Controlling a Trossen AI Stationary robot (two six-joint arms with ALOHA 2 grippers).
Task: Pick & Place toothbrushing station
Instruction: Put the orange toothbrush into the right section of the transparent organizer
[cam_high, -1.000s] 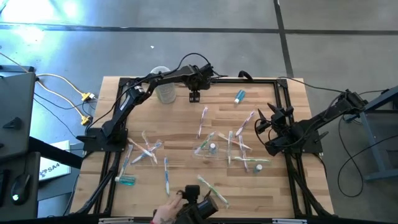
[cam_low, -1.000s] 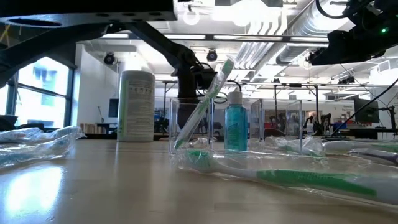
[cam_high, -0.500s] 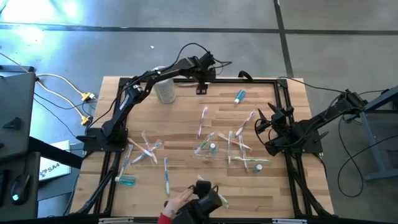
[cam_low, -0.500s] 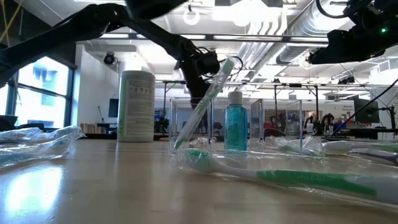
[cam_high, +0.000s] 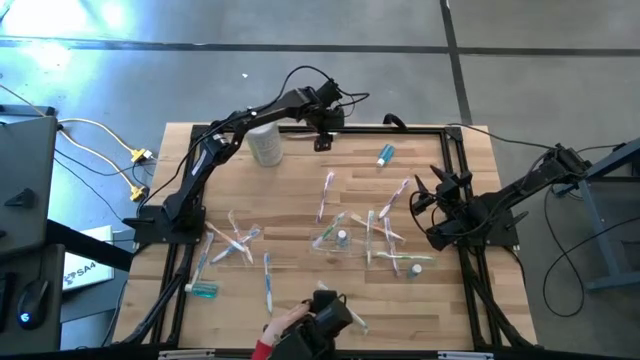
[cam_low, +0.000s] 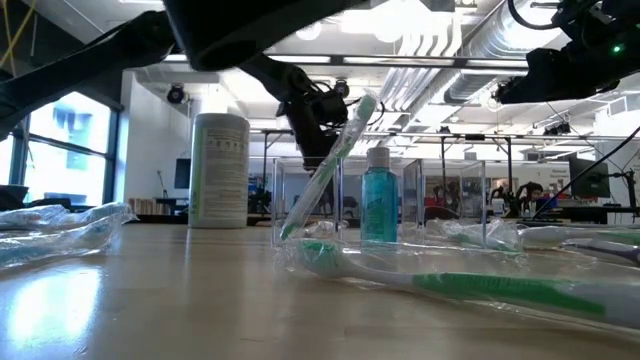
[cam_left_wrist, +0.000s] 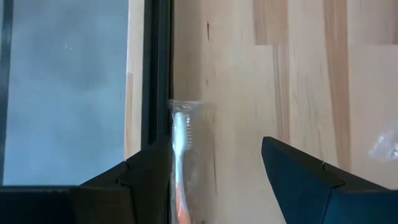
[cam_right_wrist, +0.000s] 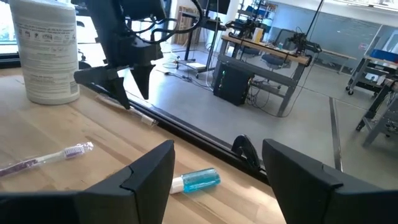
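My left end effector (cam_high: 322, 143) hangs open over a wrapped toothbrush (cam_left_wrist: 180, 163) at the far edge of the worktop (cam_high: 290, 190).

Through the left wrist camera I see its two dark fingers (cam_left_wrist: 305, 180) spread wide, one on each side of the clear-wrapped toothbrush that lies along the black frame rail (cam_left_wrist: 157, 68); they grip nothing, and I cannot tell whether they touch the wrapper. My right end effector (cam_high: 437, 190) waits open and empty above the worktop's right side, near a small teal bottle. The other toothbrushes (cam_high: 327, 195) lie scattered over the middle of the worktop around the clear plastic cup (cam_low: 310, 205), which holds one green brush. A white cylinder (cam_high: 265, 146) stands just beside the left arm. A person's hand (cam_high: 283, 328) rests at the near edge.
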